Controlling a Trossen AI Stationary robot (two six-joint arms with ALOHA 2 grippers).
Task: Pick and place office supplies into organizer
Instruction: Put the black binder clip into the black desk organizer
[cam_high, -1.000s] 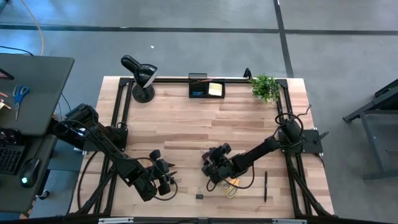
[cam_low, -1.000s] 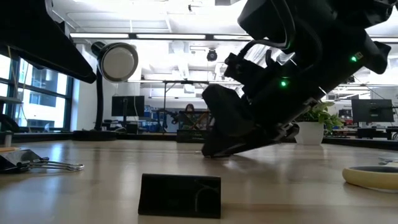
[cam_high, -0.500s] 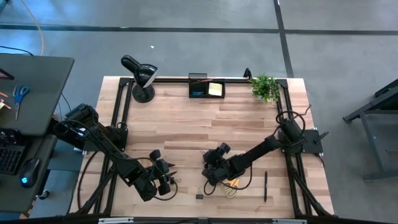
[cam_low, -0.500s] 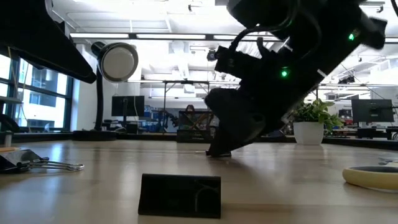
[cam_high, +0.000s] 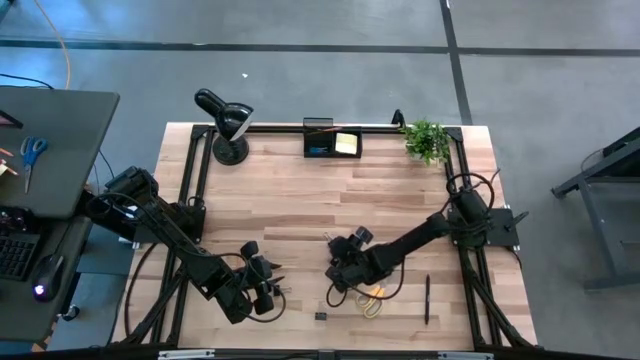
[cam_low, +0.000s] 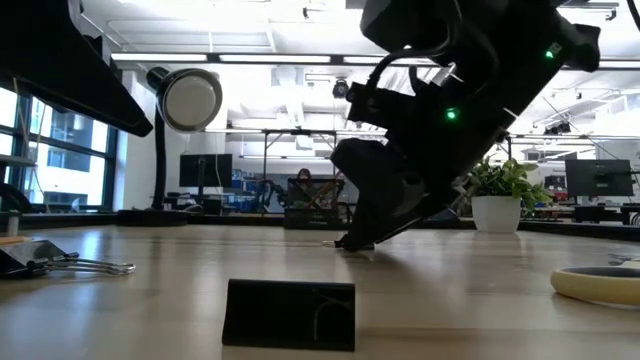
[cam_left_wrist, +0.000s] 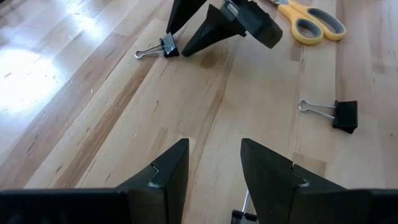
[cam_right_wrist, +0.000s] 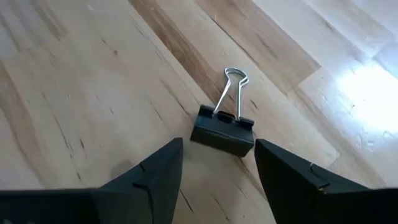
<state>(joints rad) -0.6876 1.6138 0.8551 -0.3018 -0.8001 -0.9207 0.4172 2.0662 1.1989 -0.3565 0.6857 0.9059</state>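
Pincer tips of the right arm (cam_right_wrist: 214, 163) stand apart, straddling a black binder clip (cam_right_wrist: 222, 132) that lies flat on the counter (cam_right_wrist: 74, 93) just ahead of them; contact seems not yet made, though this is hard to judge. Beside it lie yellow-handled scissors (cam_left_wrist: 311, 22) and a second clip (cam_left_wrist: 339, 114). Left pincer (cam_left_wrist: 214, 163) hovers nearby, fingers apart, gripping nothing. Well beyond both, the organizer (cam_high: 332, 143) sits at the counter's far edge.

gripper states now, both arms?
Left gripper: open, holding nothing.
Right gripper: open, fingers either side of a binder clip, not gripping it.
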